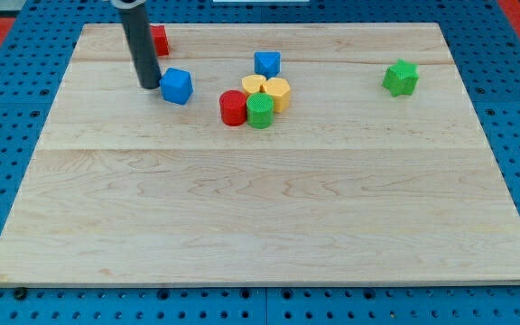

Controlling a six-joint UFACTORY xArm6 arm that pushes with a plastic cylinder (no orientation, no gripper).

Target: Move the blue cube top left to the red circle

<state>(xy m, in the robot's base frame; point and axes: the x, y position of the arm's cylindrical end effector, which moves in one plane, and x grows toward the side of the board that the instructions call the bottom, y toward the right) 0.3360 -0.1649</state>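
The wooden tabletop [269, 208] fills most of the view, resting on a blue pegboard [7, 135] that the frame cuts off on every side. My rod comes down from the view's top, its upper part out of frame, and my tip [149, 85] sits on the wood just left of the blue cube [177, 86], close to touching. There is no pincer here, only the rod. Behind the rod a red block [159, 40] is half hidden, its shape unclear. Right of the blue cube, clustered and touching, are a red cylinder [233, 107], a green cylinder [260, 112], two yellow blocks [276, 92] and, behind them, another blue block [267, 63]. A green block [401, 78] lies well apart at the right. No writing is visible.
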